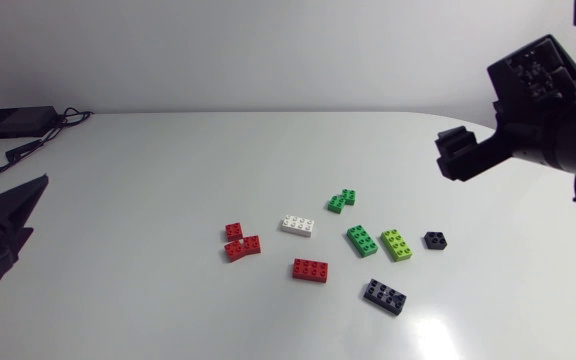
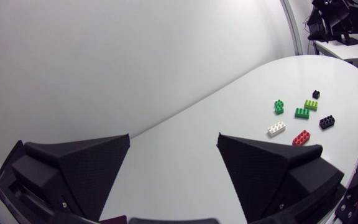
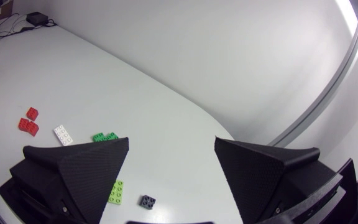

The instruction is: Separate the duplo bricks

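Desk [image 1: 168, 180]: carries all duplo bricks [image 1: 310, 269], grouped right of centre. Left claw [image 2: 174, 140] and right claw [image 3: 171, 143]: spread wide, holding nothing. Count, touching pieces possibly stacked: four red bricks [image 1: 242, 247], three green bricks [image 1: 361, 240], two black bricks [image 1: 384, 296], one lime brick [image 1: 398, 244], one white brick [image 1: 297, 225]

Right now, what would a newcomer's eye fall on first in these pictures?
First, the small bright bricks scattered mid-table: red ones, a white brick, green ones and black ones. Then the right gripper, open and empty, hanging above the right side of the table.
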Controlling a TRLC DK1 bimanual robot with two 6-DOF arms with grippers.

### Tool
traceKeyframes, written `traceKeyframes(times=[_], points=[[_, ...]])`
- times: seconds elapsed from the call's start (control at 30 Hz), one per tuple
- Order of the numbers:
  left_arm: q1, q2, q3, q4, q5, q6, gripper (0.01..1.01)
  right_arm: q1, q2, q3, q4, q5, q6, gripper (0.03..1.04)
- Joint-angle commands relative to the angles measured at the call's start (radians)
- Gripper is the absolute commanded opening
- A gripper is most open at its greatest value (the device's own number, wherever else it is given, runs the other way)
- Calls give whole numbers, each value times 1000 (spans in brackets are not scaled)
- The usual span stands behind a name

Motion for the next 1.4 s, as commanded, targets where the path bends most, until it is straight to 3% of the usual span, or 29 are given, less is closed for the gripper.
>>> traceKeyframes(times=[0.0, 0.2, 0.4, 0.73, 1.0, 1.37], points=[[9, -29, -37, -3, -11, -44, 985, 21, -53, -50, -34, 59, 50, 993], [16, -73, -64, -1, -15, -79, 985, -35, -180, -83, -92, 119, 70, 964], [20, -139, -95, 10, -15, -96, 985, -57, -314, -140, -96, 180, 21, 997], [6, -266, -160, 5, -12, -114, 985, -152, -450, -240, -112, 197, 21, 997], [-9, -329, -241, -1, -11, -114, 985, -181, -654, -382, -11, 163, 67, 997], [-14, -352, -298, 25, -12, -76, 985, -190, -794, -490, -3, 134, 28, 998]])
